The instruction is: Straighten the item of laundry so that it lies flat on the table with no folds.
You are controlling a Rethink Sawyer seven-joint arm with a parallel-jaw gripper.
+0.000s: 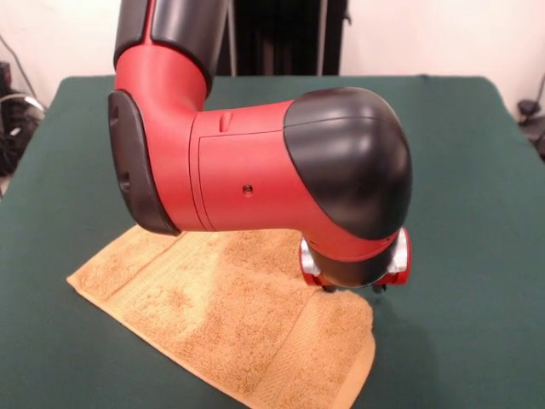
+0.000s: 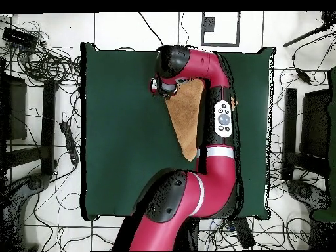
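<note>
The item of laundry (image 1: 230,332), a golden-orange towel, lies on the green table (image 1: 477,170) near its front edge. A woven band shows along the towel's lower right side, and the right edge curls up a little. My gripper (image 1: 353,290) sits low at the towel's right far edge, almost wholly hidden under the black and red wrist. The arm's elbow covers the towel's far part. In the overhead view the towel (image 2: 186,121) shows as a wedge beside the arm, on the table (image 2: 118,131), with the wrist (image 2: 157,86) at its upper left tip.
Tangled cables (image 2: 46,62) and dark equipment (image 2: 303,131) lie on the floor around the table. A black stand (image 1: 289,38) rises behind the table's far edge. The arm's large red link (image 1: 247,170) hangs low over the table's middle.
</note>
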